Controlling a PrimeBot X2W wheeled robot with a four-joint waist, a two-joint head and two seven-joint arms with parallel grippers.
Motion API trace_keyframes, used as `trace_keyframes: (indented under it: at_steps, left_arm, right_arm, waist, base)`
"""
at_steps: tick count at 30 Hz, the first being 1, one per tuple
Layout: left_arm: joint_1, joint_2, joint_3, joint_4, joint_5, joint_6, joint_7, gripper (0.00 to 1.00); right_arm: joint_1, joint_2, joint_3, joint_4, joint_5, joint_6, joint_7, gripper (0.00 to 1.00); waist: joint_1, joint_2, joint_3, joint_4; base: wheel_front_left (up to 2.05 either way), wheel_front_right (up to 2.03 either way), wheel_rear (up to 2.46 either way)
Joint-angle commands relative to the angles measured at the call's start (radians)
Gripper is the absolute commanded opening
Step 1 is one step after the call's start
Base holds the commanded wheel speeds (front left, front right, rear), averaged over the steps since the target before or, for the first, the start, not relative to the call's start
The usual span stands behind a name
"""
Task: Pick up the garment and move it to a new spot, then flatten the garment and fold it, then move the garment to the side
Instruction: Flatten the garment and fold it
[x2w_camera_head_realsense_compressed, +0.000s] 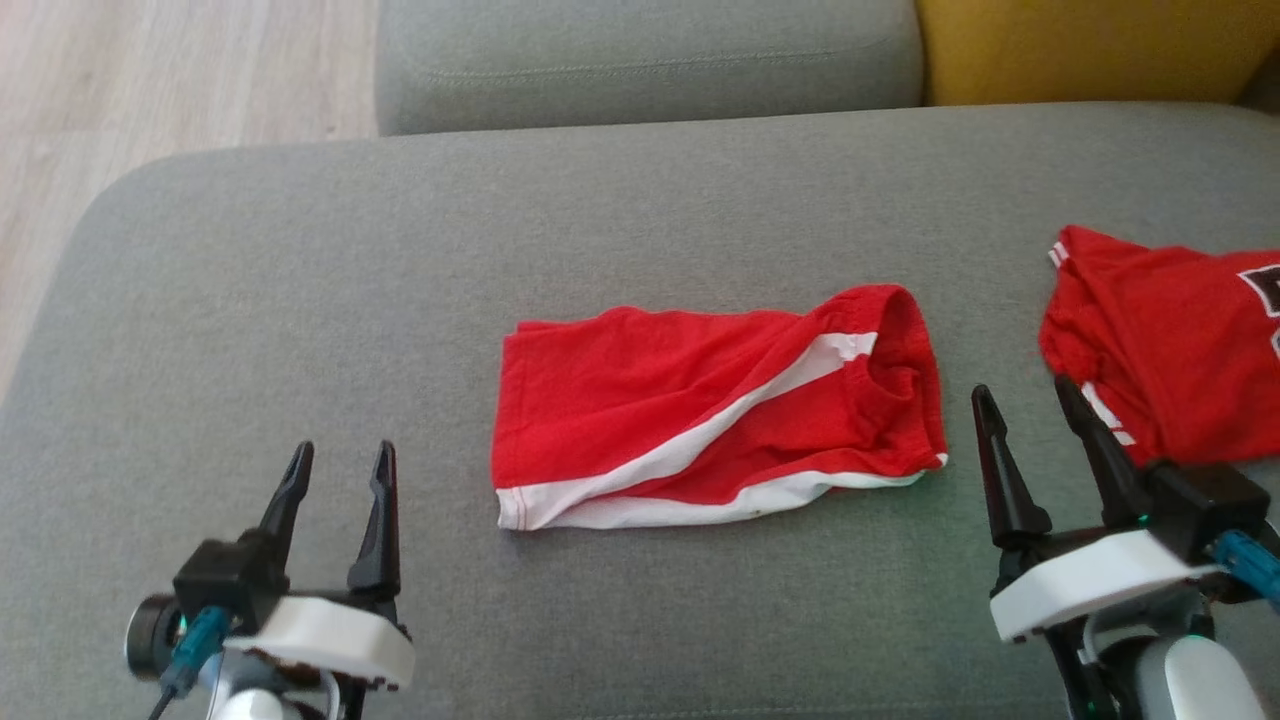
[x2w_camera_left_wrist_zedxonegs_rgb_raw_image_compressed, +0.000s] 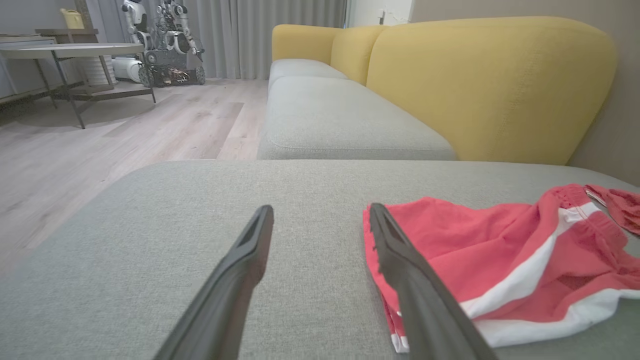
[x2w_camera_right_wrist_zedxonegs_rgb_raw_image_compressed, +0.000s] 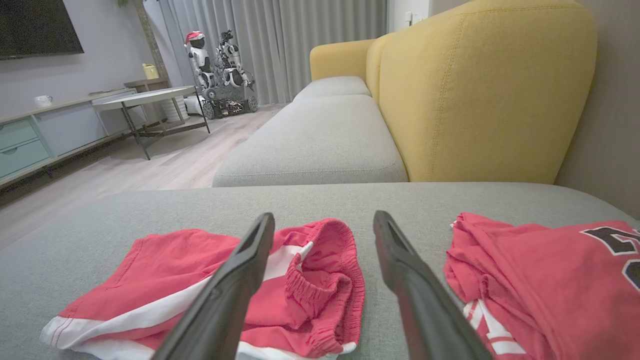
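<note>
My left gripper (x2w_camera_head_realsense_compressed: 344, 449) hovers over the grey cushion (x2w_camera_head_realsense_compressed: 300, 280), fingers spread wide, nothing between them. The red shorts (x2w_camera_head_realsense_compressed: 700, 410) lie just off to its right, hem end nearest, white stripe running across them. My right gripper (x2w_camera_head_realsense_compressed: 1023, 388) is spread wide too, and empty. The shorts' gathered waistband sits just beside it on its left, and a red jersey (x2w_camera_head_realsense_compressed: 1170, 340) lies close on its right.
</note>
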Motion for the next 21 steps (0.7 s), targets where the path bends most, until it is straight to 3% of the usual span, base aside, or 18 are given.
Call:
trace_keyframes:
  at_steps: [1, 15, 21]
  left_arm:
    - [-0.023, 0.022, 0.046, -0.044, -0.002, 0.007, 0.004, 1.00]
    - [-0.016, 0.028, 0.029, -0.073, -0.006, 0.018, 0.033, 1.00]
    - [-0.058, 0.016, -0.027, -0.049, -0.024, -0.033, 0.077, 1.00]
  right_arm:
    - [-0.025, 0.000, 0.027, -0.045, -0.004, -0.001, 0.002, 1.00]
    - [-0.014, 0.013, 0.020, -0.044, 0.003, -0.001, 0.008, 1.00]
    - [-0.019, 0.016, 0.024, -0.042, 0.008, -0.001, 0.011, 1.00]
  waist:
    - [0.0000, -0.0001, -0.005, -0.005]
    - [0.0000, -0.0001, -0.008, -0.007]
    - [0.0000, -0.0001, 0.011, -0.006]
  base:
    - [0.00, 0.00, 0.00]
    - [0.00, 0.00, 0.00]
    - [0.00, 0.00, 0.00]
